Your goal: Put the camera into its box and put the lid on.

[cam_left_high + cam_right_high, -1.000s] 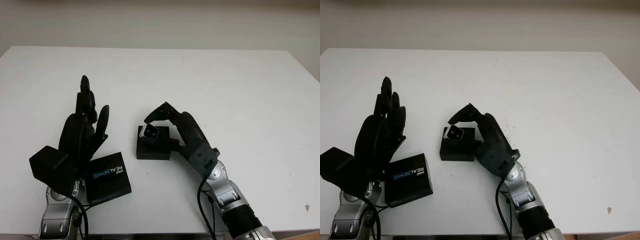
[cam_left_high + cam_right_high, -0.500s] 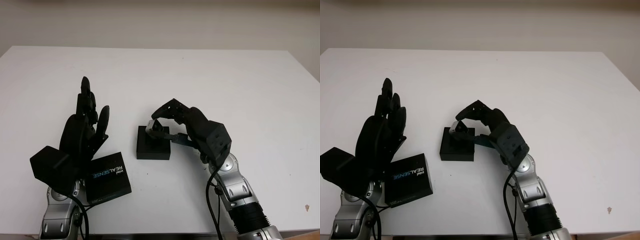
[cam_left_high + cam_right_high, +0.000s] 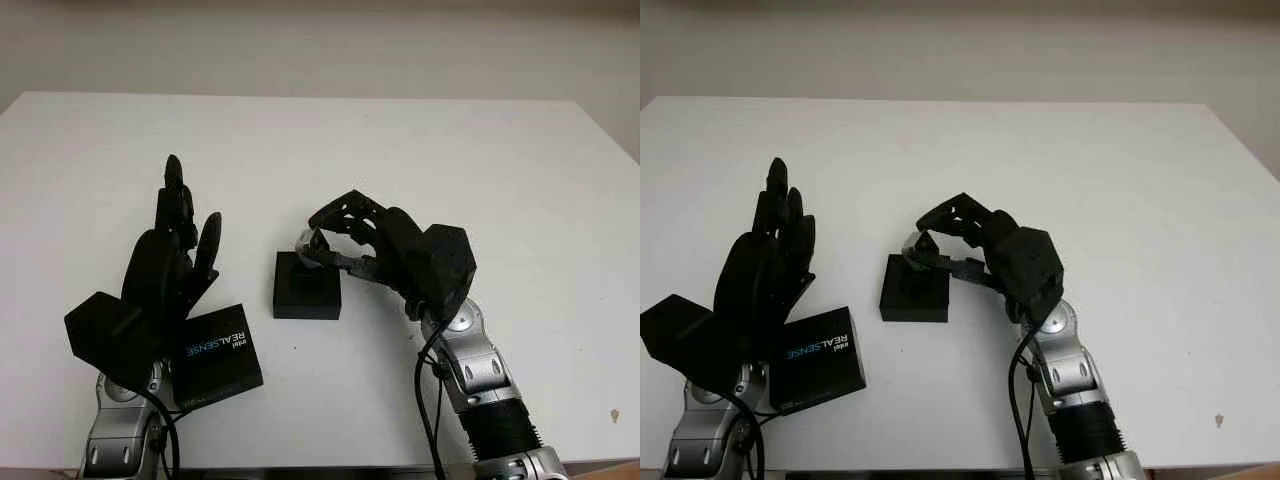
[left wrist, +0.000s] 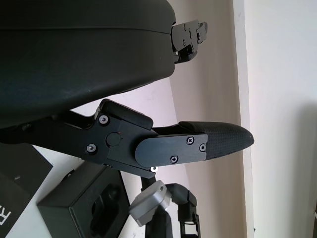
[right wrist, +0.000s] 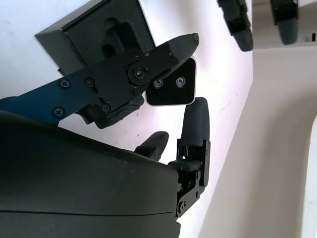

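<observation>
Nearest to us, the lid [image 3: 220,353], black with "REALSENSE" printed on top, lies flat on the white table [image 3: 480,170] at the near left, its left part covered by our left hand [image 3: 165,270]. That hand holds nothing and is open, raised above the table just left of the lid, fingers pointing away from us. A bit farther in, the open black box [image 3: 307,286] sits near the table's centre, with a shaped recess in its insert visible in the right wrist view. Our right hand [image 3: 345,235] is clenched on the camera [image 5: 171,85], pinching the small silver body between fingertips, lens face with two round apertures toward the wrist camera. The camera hangs over the box's far edge, clear of the recess. From the head views we make out only a silver sliver of it between the fingers; its far end is hidden.
</observation>
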You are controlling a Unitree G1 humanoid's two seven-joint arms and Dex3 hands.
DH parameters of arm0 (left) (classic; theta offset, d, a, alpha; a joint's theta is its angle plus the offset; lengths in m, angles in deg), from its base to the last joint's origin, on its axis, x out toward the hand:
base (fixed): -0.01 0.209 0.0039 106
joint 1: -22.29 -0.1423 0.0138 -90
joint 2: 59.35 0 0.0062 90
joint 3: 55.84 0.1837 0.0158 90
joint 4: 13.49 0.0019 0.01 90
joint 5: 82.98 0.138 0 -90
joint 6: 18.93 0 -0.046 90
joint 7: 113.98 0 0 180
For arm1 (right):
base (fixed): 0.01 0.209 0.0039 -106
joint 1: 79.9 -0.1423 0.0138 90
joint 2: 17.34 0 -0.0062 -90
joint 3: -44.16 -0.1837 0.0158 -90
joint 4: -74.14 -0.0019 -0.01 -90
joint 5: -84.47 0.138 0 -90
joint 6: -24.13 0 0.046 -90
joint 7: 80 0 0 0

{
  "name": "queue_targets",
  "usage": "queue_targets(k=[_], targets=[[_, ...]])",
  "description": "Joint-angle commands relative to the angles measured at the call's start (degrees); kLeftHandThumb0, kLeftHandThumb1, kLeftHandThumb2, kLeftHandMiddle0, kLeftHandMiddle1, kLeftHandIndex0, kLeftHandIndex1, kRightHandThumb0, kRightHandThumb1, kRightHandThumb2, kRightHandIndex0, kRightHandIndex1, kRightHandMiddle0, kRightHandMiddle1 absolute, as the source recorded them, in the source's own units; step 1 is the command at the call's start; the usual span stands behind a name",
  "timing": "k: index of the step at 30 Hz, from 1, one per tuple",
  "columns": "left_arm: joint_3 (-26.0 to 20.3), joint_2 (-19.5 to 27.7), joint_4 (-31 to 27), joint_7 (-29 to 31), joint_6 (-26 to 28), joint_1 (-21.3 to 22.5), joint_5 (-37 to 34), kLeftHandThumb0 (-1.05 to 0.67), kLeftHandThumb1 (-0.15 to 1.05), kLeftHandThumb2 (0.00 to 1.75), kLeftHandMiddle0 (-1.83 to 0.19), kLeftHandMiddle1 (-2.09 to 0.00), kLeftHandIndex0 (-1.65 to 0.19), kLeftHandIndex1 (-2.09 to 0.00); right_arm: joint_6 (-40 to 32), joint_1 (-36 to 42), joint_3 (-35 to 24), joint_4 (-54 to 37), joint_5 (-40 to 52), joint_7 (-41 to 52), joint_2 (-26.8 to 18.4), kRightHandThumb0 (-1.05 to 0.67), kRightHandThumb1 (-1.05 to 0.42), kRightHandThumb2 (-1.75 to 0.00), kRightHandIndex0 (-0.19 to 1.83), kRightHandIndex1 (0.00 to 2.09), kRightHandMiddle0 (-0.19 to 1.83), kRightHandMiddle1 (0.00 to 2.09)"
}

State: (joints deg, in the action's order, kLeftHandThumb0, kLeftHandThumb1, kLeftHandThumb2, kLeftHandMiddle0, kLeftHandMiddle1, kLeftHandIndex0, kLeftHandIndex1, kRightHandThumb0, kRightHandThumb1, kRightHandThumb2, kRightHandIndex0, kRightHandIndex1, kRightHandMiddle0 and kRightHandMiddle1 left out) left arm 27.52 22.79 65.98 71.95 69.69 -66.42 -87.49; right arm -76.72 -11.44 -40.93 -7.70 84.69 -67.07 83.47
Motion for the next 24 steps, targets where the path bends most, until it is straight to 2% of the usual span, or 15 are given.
queue_targets(k=[1,7,15,24], targets=[[0.28,-0.23,0.07,-0.05,-0.30,0.58,0.00,-0.78,1.05,0.49,0.19,-0.01,0.19,0.00,-2.08,-2.11,-0.66,-1.83,1.12,0.96,-0.39,-0.41,-0.94,-0.06,0.21,0.63,0.32,1.68],[0.39,-0.37,0.02,-0.09,-0.08,0.54,-0.08,-0.79,1.05,0.48,0.19,-0.01,0.19,0.00,-8.23,-4.70,-0.72,-2.79,2.25,5.25,-3.17,-0.41,-0.96,-0.06,0.16,0.59,0.28,1.69],[0.49,-0.84,-0.13,-0.69,-0.21,0.37,0.08,-0.77,1.05,0.48,0.19,-0.02,0.19,0.00,-10.85,-7.97,0.30,-1.28,1.70,9.99,-6.79,-0.41,-0.94,-0.05,0.21,0.44,0.34,1.66],[0.48,-0.73,-0.02,-0.37,-0.70,0.18,-0.19,-0.76,1.05,0.49,0.19,-0.01,0.19,0.00,-12.42,-10.39,2.39,-0.33,-0.05,14.06,-9.87,-0.43,-0.91,-0.05,0.28,0.38,0.39,1.64]])
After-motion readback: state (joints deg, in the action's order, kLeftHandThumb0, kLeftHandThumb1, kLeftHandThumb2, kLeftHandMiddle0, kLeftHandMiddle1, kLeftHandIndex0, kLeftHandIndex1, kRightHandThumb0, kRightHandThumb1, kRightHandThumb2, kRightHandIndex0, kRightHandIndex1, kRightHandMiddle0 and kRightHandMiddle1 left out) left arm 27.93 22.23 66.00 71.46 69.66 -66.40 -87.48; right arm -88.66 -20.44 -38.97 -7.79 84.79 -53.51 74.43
